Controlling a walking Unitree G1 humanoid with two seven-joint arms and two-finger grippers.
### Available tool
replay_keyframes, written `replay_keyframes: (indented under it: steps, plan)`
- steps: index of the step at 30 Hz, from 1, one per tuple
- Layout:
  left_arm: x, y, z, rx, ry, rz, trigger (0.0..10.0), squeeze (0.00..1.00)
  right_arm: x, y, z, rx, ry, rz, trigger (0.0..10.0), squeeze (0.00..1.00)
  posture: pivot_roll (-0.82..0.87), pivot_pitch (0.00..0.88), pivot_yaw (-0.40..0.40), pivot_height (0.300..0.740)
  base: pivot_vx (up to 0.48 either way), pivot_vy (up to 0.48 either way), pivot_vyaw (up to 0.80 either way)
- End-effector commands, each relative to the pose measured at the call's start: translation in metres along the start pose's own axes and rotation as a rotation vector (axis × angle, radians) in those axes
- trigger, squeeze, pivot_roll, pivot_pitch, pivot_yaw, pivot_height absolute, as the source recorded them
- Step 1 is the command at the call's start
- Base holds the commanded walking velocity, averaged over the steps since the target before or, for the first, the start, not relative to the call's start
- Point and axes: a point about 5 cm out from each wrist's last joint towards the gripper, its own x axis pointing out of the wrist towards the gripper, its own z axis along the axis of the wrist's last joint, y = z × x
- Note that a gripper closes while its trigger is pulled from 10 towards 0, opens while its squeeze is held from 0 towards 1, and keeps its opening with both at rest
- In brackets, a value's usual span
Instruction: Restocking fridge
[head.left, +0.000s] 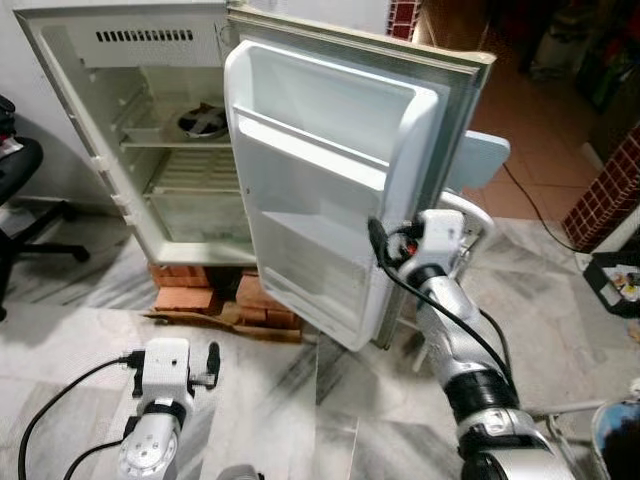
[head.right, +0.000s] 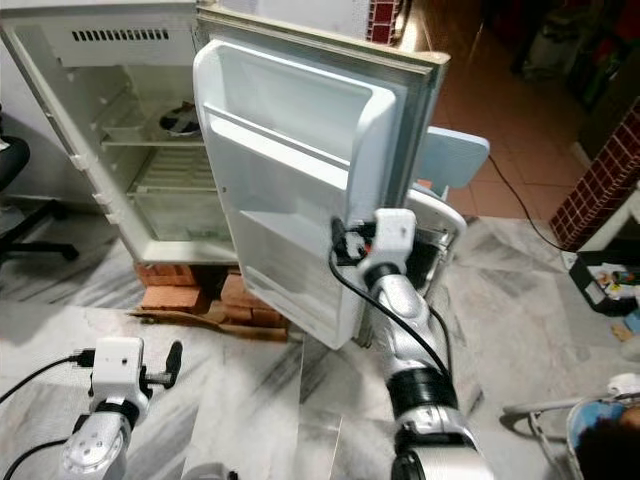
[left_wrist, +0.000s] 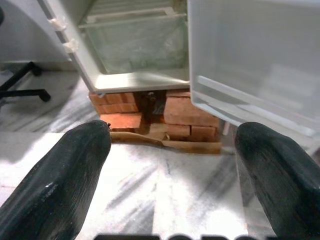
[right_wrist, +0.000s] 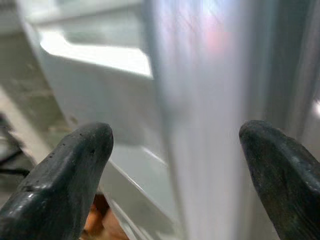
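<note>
The white fridge (head.left: 100, 120) stands open on red bricks (head.left: 200, 290). Its shelves are bare except for a round dish (head.left: 200, 122) on the upper shelf. The door (head.left: 320, 180) is swung wide, with empty door bins. My right gripper (right_wrist: 175, 145) is open, and the door's outer edge (right_wrist: 200, 100) stands between its fingers (right_wrist: 65, 175); I cannot tell whether they touch it. My right wrist (head.left: 435, 240) sits at the door's mid-height. My left gripper (left_wrist: 172, 135) is open and empty, held low over the floor and facing the bricks.
A black office chair (head.left: 20, 200) stands to the left of the fridge. Behind the door is a light blue seat (head.left: 480, 160). A brick wall (head.left: 610, 190) and a black box (head.left: 615, 280) are at the right. Marble floor (head.left: 260, 400) lies in front.
</note>
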Motion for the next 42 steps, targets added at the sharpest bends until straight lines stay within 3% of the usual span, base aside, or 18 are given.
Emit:
replay_keyframes:
  steps: [1,2,4,7,10,12,13,16,21,23,24,25,27,34,42]
  plan:
    - [0.0,-0.001,-0.002,0.005,0.015,-0.019,10.0,0.0,0.005,0.01,0.001,0.003,-0.002,0.031,10.0,0.0,0.02,0.032,0.015,0.735,0.0,0.0,0.0]
    - [-0.002,-0.004,-0.001,-0.043,0.018,-0.035,10.0,0.0,0.01,0.02,0.004,0.009,-0.009,0.059,10.0,0.0,0.03,0.032,0.013,0.735,0.0,0.0,0.0]
    - [-0.003,-0.007,-0.001,-0.044,0.026,-0.039,10.0,0.0,0.016,0.036,0.006,0.03,-0.015,0.102,10.0,0.0,0.03,0.031,0.006,0.735,0.0,0.0,0.0]
    - [-0.005,-0.007,-0.002,-0.044,0.032,-0.033,10.0,0.0,0.018,0.046,0.007,0.038,-0.018,0.139,10.0,0.0,0.04,0.032,0.004,0.735,0.0,0.0,0.0]
    - [-0.006,-0.01,-0.002,-0.049,0.025,-0.043,10.0,0.0,0.019,0.068,0.011,-0.042,-0.049,0.247,10.0,0.0,0.04,0.031,0.001,0.735,0.0,0.0,0.0]
    - [-0.005,-0.012,-0.001,-0.053,0.02,-0.05,10.0,0.0,0.018,0.078,0.011,0.008,-0.042,0.285,10.0,0.0,0.04,0.031,0.001,0.735,0.0,0.0,0.0]
    - [-0.004,-0.013,0.0,-0.052,0.018,-0.055,10.0,0.0,0.017,0.09,0.013,0.062,-0.036,0.353,10.0,0.0,0.03,0.03,0.0,0.735,0.0,0.0,0.0]
    - [-0.002,-0.013,0.001,-0.049,0.022,-0.057,10.0,0.0,0.014,0.097,0.014,0.075,-0.047,0.426,10.0,0.0,0.03,0.029,0.0,0.735,0.0,0.0,0.0]
    - [-0.001,-0.014,0.0,-0.034,0.028,-0.061,10.0,0.0,-0.004,0.085,-0.008,0.038,0.05,0.563,10.0,0.0,0.03,0.029,-0.001,0.735,0.0,0.0,0.0]
    - [-0.001,-0.014,0.0,-0.031,0.03,-0.058,10.0,0.0,-0.015,0.071,-0.025,-0.043,0.147,0.588,10.0,0.0,0.03,0.029,-0.001,0.735,0.0,0.0,0.0]
    - [-0.001,-0.013,0.0,-0.029,0.025,-0.059,10.0,0.0,-0.02,0.054,-0.038,-0.126,0.213,0.536,10.0,0.0,0.03,0.032,0.0,0.735,0.0,0.0,0.0]
    - [-0.001,-0.013,0.0,-0.029,0.025,-0.059,10.0,0.0,-0.02,0.054,-0.038,-0.126,0.213,0.536,10.0,0.0,0.03,0.032,0.0,0.735,0.0,0.0,0.0]
    - [-0.002,-0.012,0.003,-0.03,0.003,-0.061,10.0,0.0,-0.026,0.027,-0.046,-0.146,0.254,0.425,10.0,0.0,0.03,0.033,0.001,0.735,0.0,0.0,0.0]
    - [-0.004,-0.007,0.007,-0.031,-0.03,-0.059,10.0,0.0,-0.043,-0.008,-0.041,-0.118,0.204,0.236,10.0,0.0,0.02,0.038,0.012,0.735,0.0,-0.235,0.0]
    - [-0.002,-0.006,0.008,-0.018,-0.032,-0.069,10.0,0.0,-0.055,-0.004,-0.043,-0.155,0.169,0.208,10.0,0.0,0.02,0.037,0.02,0.735,0.0,-0.452,0.0]
